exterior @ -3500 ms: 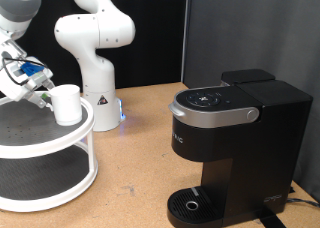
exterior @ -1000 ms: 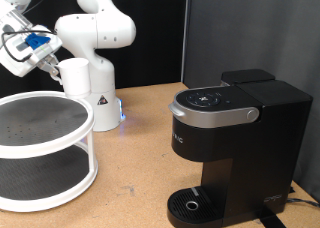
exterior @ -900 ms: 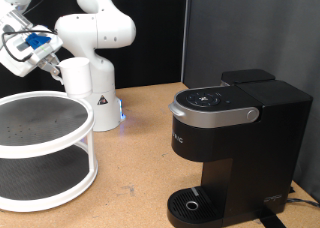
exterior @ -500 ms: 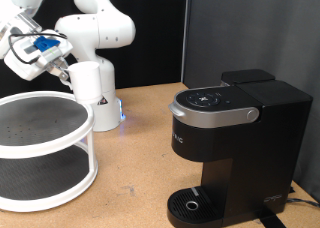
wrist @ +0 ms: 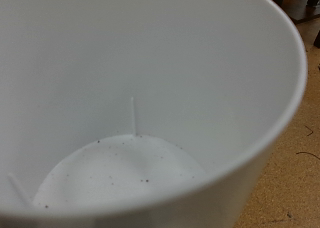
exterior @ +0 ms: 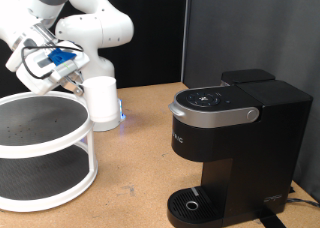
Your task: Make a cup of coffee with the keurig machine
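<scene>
The white cup (exterior: pixel 101 101) hangs in the air at the exterior view's left, above the edge of the white two-tier stand. My gripper (exterior: pixel 76 81) is shut on its handle and carries it. In the wrist view the cup's empty white inside (wrist: pixel 120 128) fills the picture; my fingers do not show there. The black keurig machine (exterior: pixel 235 148) stands at the exterior view's right, its silver-grey lid handle (exterior: pixel 215 115) down and its round drip tray (exterior: pixel 191 202) bare. The cup is well to the left of the machine and higher than the drip tray.
A white round two-tier stand (exterior: pixel 40 158) sits at the exterior view's left on the wooden table (exterior: pixel 140 178). A second white robot arm's base (exterior: pixel 100 33) stands behind it, with a blue light near its foot. A black curtain closes the back.
My gripper lifted the cup off the stand's top tier, raised it, and has now carried it rightward and slightly down toward the machine's side.
</scene>
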Action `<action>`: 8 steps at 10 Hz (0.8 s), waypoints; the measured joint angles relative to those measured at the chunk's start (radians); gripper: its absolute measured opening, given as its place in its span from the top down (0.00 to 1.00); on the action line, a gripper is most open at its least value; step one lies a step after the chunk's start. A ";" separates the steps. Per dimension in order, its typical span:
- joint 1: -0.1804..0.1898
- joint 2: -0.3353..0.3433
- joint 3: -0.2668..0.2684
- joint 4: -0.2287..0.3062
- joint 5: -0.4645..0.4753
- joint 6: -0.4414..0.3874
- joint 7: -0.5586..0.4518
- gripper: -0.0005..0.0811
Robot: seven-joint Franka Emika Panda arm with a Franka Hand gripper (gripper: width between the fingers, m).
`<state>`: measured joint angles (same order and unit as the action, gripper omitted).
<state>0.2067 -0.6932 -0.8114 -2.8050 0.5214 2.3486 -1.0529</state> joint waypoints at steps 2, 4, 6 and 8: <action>0.105 0.050 -0.020 0.018 0.080 0.086 -0.006 0.91; 0.188 0.099 -0.040 0.036 0.125 0.134 -0.008 0.91; 0.215 0.121 -0.059 0.049 0.133 0.135 -0.010 0.91; 0.218 0.119 -0.070 0.045 0.133 0.120 -0.012 0.91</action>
<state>0.4246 -0.5741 -0.8818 -2.7596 0.6548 2.4681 -1.0650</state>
